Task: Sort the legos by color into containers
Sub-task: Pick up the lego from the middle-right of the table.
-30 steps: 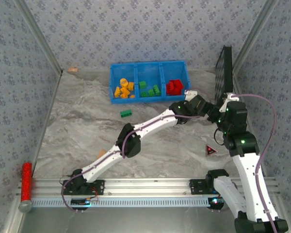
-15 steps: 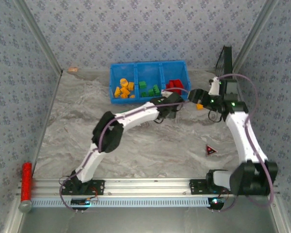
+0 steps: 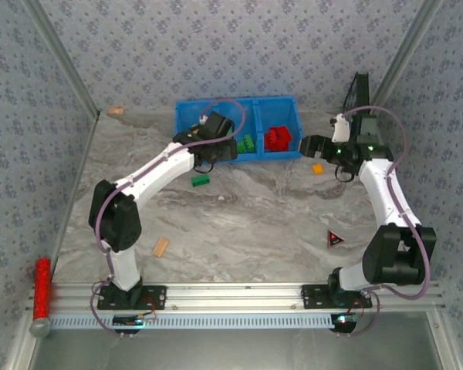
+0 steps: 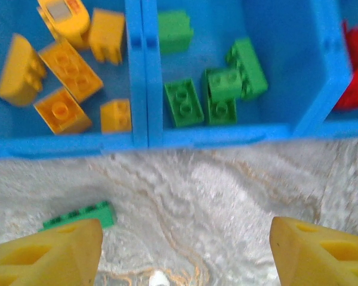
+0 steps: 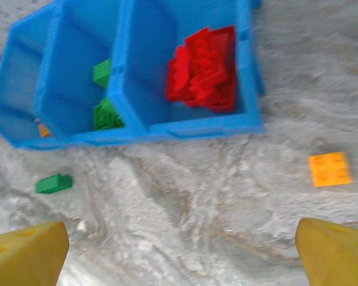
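Note:
The blue bin [image 3: 255,103] has three containers: orange-yellow legos [image 4: 62,65] in the left one, green legos [image 4: 218,89] in the middle, red legos [image 5: 204,67] on the right. A loose green lego [image 3: 200,180] lies on the table in front of the bin, just beyond my left finger [image 4: 48,253] in the left wrist view. An orange lego [image 3: 317,168] lies right of the bin. My left gripper [image 3: 220,152] hovers at the bin's front wall, open and empty. My right gripper [image 3: 307,145] is open and empty off the bin's right end, beside the orange lego [image 5: 329,168].
A tan wooden block [image 3: 161,247] lies at front left and a red triangular piece [image 3: 336,238] at front right. A red glittery cylinder [image 3: 42,289] rests by the left rail. A black grid panel [image 3: 357,96] leans against the right wall.
My left gripper has swung left along the bin's front, from the red compartment to the left and middle ones. My right arm has shifted toward the bin's right end.

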Tool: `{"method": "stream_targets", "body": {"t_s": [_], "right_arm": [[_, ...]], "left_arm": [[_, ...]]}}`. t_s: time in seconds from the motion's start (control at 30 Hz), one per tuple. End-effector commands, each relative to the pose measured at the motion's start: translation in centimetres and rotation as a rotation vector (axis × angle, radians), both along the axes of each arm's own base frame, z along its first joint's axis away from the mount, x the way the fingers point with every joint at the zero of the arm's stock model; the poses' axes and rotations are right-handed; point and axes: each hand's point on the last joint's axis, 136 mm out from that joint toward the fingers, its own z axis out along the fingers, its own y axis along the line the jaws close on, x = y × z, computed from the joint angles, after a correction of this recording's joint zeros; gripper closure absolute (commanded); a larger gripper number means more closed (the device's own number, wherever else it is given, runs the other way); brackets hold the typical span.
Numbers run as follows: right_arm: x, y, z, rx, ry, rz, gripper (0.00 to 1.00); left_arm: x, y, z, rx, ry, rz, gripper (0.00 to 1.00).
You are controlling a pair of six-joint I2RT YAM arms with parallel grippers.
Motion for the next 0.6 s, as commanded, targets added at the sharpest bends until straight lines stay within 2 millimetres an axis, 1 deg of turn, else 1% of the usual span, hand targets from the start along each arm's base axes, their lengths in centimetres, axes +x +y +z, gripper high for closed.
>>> {"method": "stream_targets", "body": {"t_s": [0.0,0.03,0.07,0.17,0.3,0.4,0.43,0.57], "right_arm": [[0.0,-3.2,-3.9,-0.158,0.135,-0.055,0.01],[0.4,-3.9,-4.9,-0.190,0.163,-0.067,0.02],[0.7,-4.3,-5.9,-0.218,0.186,-0.068,0.04],[1.6,-4.4,-8.4,-0.251,0.236,-0.034,0.09],[2.4,-4.8,-11.4,-0.299,0.300,-0.013,0.17],[3.0,-5.7,-13.5,-0.343,0.350,-0.022,0.22],[3.3,-6.1,-14.0,-0.365,0.359,-0.032,0.25],[4.9,-6.6,-15.6,-0.418,0.377,-0.036,0.29]], "left_arm": [[-0.7,-0.6,1.1,-0.017,0.004,-0.060,0.26],[-0.6,-0.2,1.9,-0.023,-0.012,-0.061,0.26],[-1.0,0.5,2.4,-0.015,-0.009,-0.062,0.26],[-1.3,2.0,4.8,-0.022,-0.043,-0.060,0.26],[-1.9,4.2,7.4,-0.023,-0.091,-0.037,0.25],[-2.6,5.6,8.8,-0.032,-0.120,-0.015,0.25],[-2.8,5.9,9.1,-0.035,-0.128,-0.010,0.25],[-3.4,7.4,9.7,-0.037,-0.140,0.017,0.25]]}}
